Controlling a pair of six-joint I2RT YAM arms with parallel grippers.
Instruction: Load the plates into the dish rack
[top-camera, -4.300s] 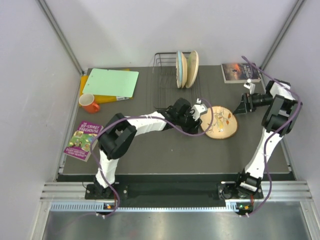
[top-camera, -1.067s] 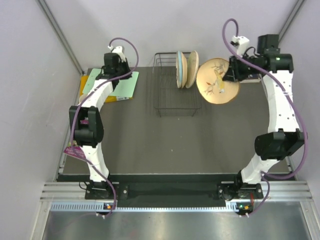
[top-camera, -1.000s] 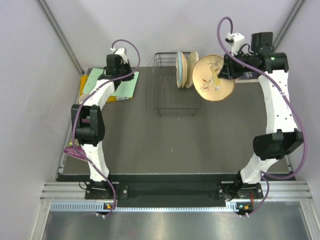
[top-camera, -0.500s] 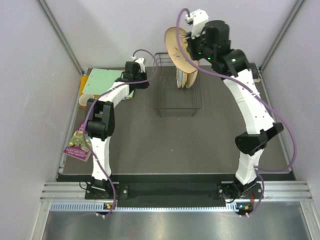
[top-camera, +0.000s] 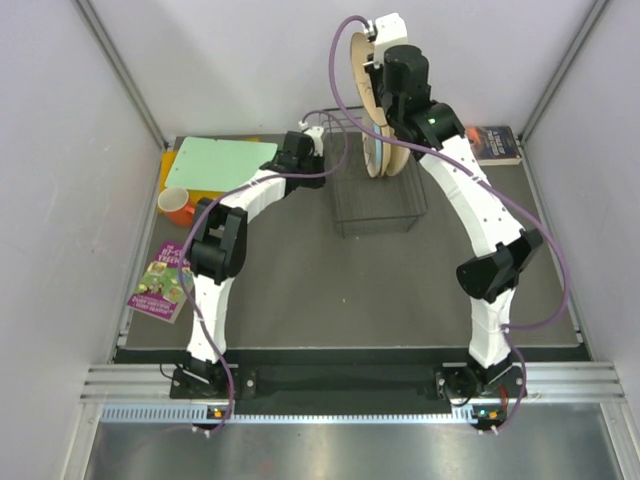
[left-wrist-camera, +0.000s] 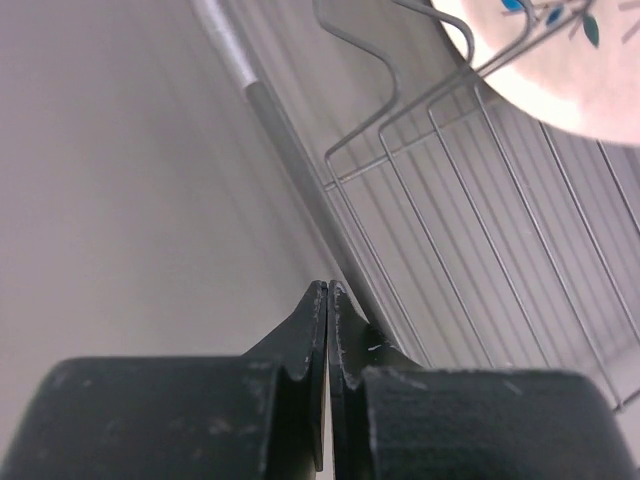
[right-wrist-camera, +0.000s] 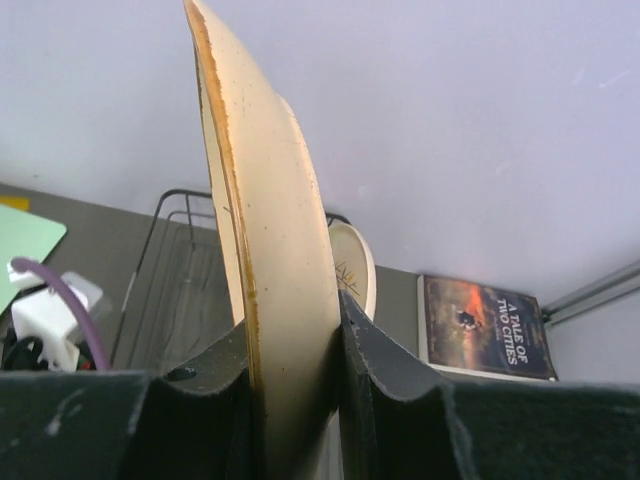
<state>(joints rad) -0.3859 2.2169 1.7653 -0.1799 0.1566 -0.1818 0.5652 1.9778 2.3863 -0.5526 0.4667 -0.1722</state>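
My right gripper is shut on the rim of a peach-tan plate. It holds the plate upright and edge-on, high above the back of the black wire dish rack. Three more plates stand in the rack: a light blue one and two tan ones. My left gripper is shut on nothing and sits at the rack's back left rim. The rack's wires and a leaf-patterned plate edge are just ahead of it.
A green folder lies at the back left over a yellow one. An orange mug stands in front of it, and a purple book lies at the left edge. Another book lies at the back right.
My left gripper has swept right from the folder to the rack. The rack, with its three plates, has shifted right. My right arm has carried the plate from the table to above the rack.
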